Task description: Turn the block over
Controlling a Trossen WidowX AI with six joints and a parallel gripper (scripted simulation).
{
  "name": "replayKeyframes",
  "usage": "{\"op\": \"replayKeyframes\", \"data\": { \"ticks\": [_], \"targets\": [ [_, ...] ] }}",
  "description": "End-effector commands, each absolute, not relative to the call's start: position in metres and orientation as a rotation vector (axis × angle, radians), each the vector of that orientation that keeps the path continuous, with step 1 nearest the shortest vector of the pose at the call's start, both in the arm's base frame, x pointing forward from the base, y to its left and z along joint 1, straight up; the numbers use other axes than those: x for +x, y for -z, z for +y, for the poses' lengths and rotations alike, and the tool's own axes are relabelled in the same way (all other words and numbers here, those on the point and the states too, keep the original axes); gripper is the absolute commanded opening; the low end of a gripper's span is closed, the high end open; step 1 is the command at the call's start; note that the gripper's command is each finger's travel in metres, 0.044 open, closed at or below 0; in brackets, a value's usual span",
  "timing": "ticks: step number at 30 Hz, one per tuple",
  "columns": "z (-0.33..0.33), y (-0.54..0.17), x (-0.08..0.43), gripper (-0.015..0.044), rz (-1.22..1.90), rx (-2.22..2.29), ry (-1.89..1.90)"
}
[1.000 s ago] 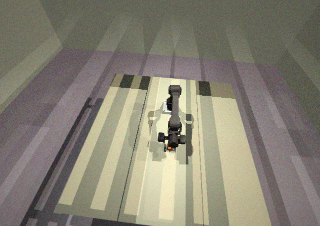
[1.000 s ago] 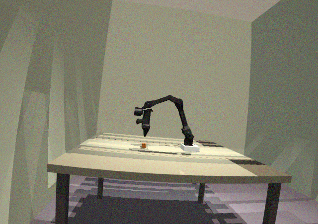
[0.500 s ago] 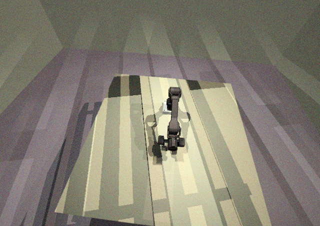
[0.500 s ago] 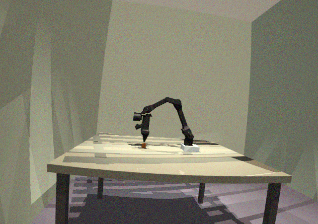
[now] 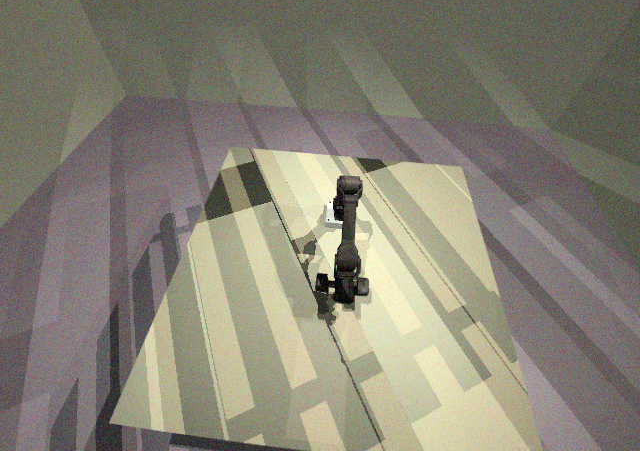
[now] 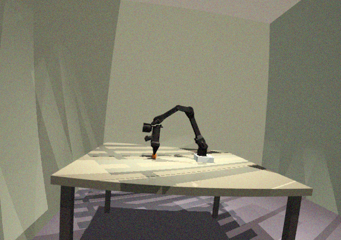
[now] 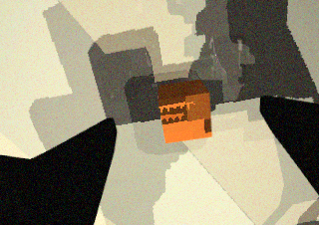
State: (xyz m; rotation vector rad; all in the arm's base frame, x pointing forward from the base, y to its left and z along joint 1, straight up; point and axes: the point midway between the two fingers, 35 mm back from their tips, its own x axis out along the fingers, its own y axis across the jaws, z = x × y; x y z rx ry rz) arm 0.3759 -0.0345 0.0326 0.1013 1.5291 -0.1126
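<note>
The orange block (image 6: pixel 154 156) (image 7: pixel 186 130) rests on the table (image 6: pixel 225 191) (image 5: pixel 232 374). In the wrist view it lies between the spread fingers, with bright orange, brown and dark patches on it. Shadow falls across it, and I cannot tell which patch, if any, is the marked side. The block is hidden in the top view by the arm's hand. My gripper (image 7: pixel 186 114) (image 6: pixel 155 153) is open and points down over the block, with its fingertips close around the block's upper part in the exterior view. Nothing is held. Whether a finger touches the block cannot be told.
The arm's white base (image 5: pixel 332 222) (image 6: pixel 203 158) stands on the table behind the block, and the arm arches from it over to the block. Hard light and shadow stripes cross the table top. The table's near edge shows in the exterior view.
</note>
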Motion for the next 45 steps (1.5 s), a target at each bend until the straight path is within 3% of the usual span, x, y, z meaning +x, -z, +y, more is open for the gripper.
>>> {"op": "replayKeyframes", "data": {
  "ticks": [1, 7, 19, 35, 45],
  "targets": [
    [-0.034, -0.022, 0.373, 0.0440, 1.539, 0.106, 0.108],
    [-0.034, -0.015, 0.373, 0.0440, 1.539, 0.106, 0.108],
    [-0.034, -0.015, 0.373, 0.0125, 1.539, 0.106, 0.108],
    [-0.034, -0.016, 0.373, 0.0000, 1.539, 0.106, 0.108],
    [-0.034, -0.045, 0.373, 0.0000, 1.536, 0.105, 0.108]
  ]
}}
